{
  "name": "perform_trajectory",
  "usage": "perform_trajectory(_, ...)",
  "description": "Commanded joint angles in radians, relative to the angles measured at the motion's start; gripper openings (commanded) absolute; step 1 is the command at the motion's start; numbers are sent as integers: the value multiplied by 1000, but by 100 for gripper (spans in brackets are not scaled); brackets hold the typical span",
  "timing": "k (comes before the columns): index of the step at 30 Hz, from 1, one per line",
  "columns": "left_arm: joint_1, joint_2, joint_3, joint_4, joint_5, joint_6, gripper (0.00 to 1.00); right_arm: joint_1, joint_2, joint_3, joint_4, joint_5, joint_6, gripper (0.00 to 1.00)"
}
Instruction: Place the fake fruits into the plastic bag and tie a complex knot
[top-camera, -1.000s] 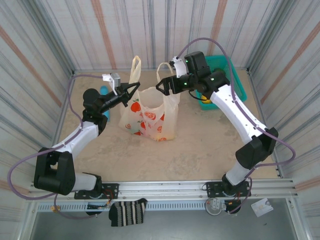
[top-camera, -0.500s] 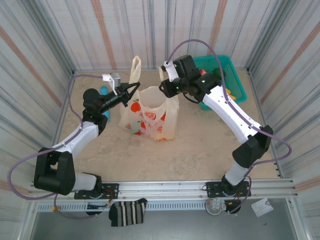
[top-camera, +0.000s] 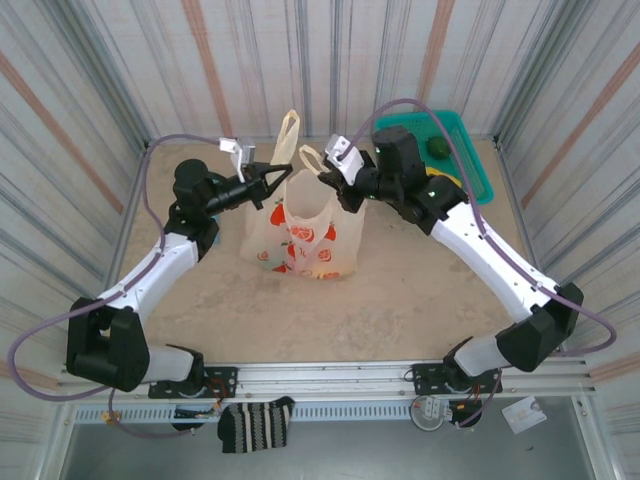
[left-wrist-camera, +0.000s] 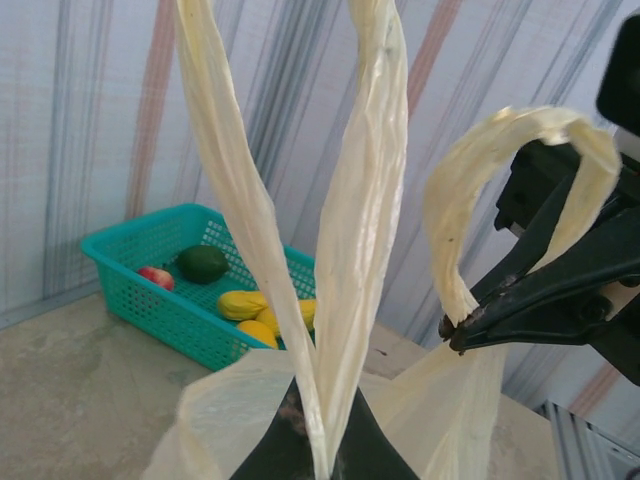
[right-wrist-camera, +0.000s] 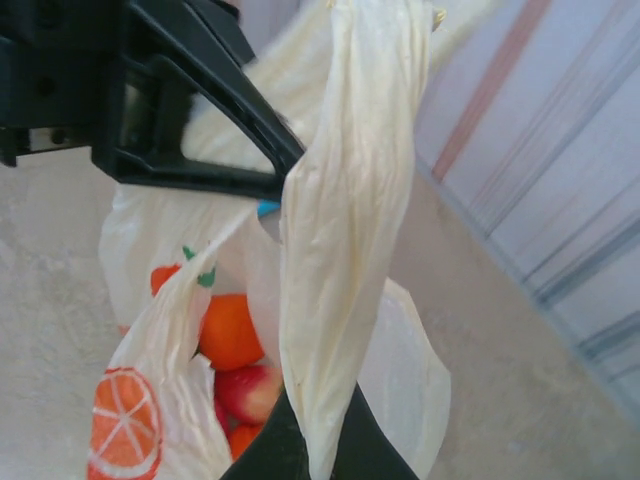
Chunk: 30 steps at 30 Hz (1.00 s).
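Cream-yellow and thin, a plastic bag (top-camera: 300, 235) printed with orange and red fruit pictures stands near the middle of a sandy beige table (top-camera: 400, 300), held up by its two loop handles. The left gripper (top-camera: 283, 181) reaches in from the left, its jaws pressed together on the left handle (top-camera: 290, 128), which rises above the fingers as a long narrow loop. The right gripper (top-camera: 322, 176) reaches in from the right, its jaws likewise clamped on the right handle (top-camera: 309, 156), a shorter loop. The two gripper tips sit just beside each other over the bag's mouth. Seen from the right wrist through the bag's open mouth, an orange fruit (right-wrist-camera: 228, 330) and a red fruit (right-wrist-camera: 252, 390) lie inside the bag. A teal mesh basket (top-camera: 478, 165) stands at the far right corner of the table, well apart from the bag. It holds a dark green fruit (left-wrist-camera: 203, 263), a small red fruit (left-wrist-camera: 155, 277) and several yellow fruits (left-wrist-camera: 245, 303).
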Motion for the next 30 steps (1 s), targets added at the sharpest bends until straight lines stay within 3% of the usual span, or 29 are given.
perform_trajectory(1, -15, -13, 44, -99, 48, 20, 0, 4, -63, -101, 161, -41, -180, 0)
perform_trajectory(4, -29, 9, 71, -142, 69, 22, 0, 1, -97, -178, 266, -67, -202, 0)
perform_trajectory(18, -73, 44, 95, -146, 192, 73, 1, -1, 0, -136, 210, -74, -247, 0)
perform_trajectory(25, -73, 42, 84, -108, 200, 59, 28, 11, 24, -148, 209, -78, -249, 0)
perform_trajectory(30, -73, 52, 86, -89, 215, 46, 41, 21, 42, -134, 205, -62, -255, 0)
